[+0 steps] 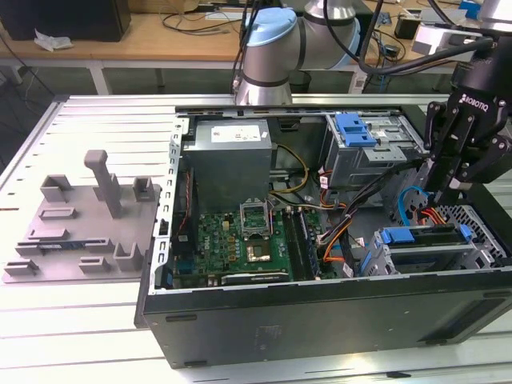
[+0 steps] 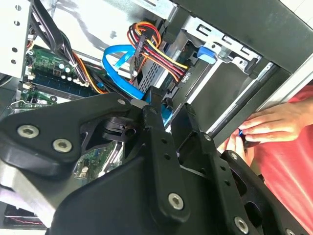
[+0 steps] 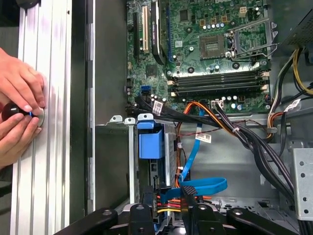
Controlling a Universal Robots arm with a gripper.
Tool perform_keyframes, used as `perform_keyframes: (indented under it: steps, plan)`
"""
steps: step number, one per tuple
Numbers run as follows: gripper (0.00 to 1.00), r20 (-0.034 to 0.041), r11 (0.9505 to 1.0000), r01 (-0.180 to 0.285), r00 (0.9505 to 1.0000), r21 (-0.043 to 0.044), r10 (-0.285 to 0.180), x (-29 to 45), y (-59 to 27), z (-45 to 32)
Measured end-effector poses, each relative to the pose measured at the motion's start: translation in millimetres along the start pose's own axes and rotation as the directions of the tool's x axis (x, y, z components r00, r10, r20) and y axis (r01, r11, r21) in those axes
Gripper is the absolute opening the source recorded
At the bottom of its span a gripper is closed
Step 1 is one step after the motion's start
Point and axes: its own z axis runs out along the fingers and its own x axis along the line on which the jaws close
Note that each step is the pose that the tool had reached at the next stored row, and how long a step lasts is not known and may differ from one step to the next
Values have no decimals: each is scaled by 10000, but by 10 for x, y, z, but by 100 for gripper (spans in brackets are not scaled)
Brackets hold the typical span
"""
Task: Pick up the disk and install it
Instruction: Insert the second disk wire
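Even, bright overhead light; glare whitens the aluminium table [image 1: 96, 336] slats, and the case [image 1: 320, 312] interior lies in shade.

The disk [image 1: 428, 238] – blue-framed, standing on edge – sits inside the case's lower drive bay.

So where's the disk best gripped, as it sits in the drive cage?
Probably by its blue carrier frame, coming straight down through the open side of the case: the disk stands on edge in the drive cage, faces walled in, cables crowding one end.

Slatted aluminium table [image 1: 96, 112], wooden workbench [image 1: 152, 40] cluttered with cables behind
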Motion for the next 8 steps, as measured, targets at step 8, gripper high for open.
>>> perform_keyframes:
  steps: [8]
  plan:
    - [35,1,10000,-9,10000,33,9,-1,2,10]
